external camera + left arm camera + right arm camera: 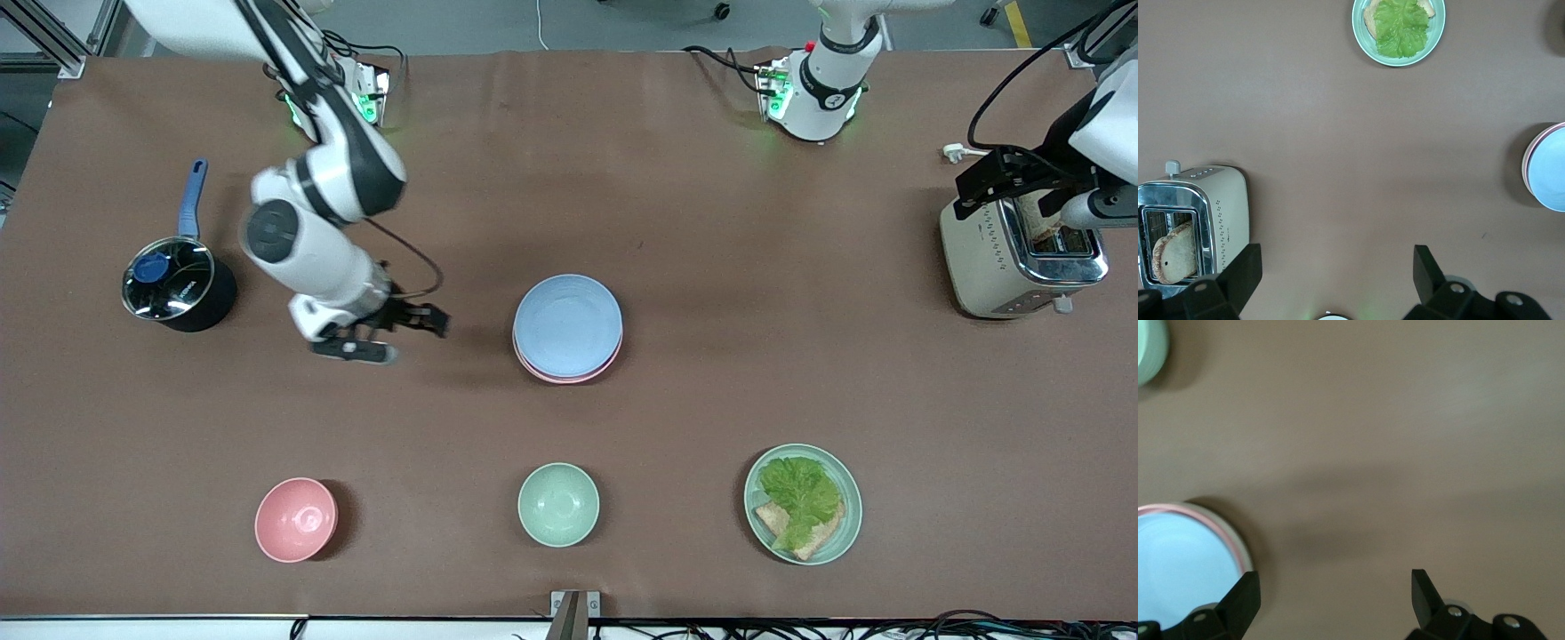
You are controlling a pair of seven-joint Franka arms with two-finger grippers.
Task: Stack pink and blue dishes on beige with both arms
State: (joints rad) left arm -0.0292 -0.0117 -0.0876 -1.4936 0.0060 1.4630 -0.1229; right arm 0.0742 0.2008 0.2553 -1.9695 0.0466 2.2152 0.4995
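Two tools wide open, empty: right tool [391, 333], left tool [1335, 267].

On the desk [711, 222] there are three robot arms. The stack holds at least two plates: one blue plate [567, 324] on one pink plate [569, 377]. There are two bowls, one pink bowl [296, 519] and one green bowl [558, 503], one lettuce plate [849, 516], one toaster [987, 267] and one pot [173, 284].
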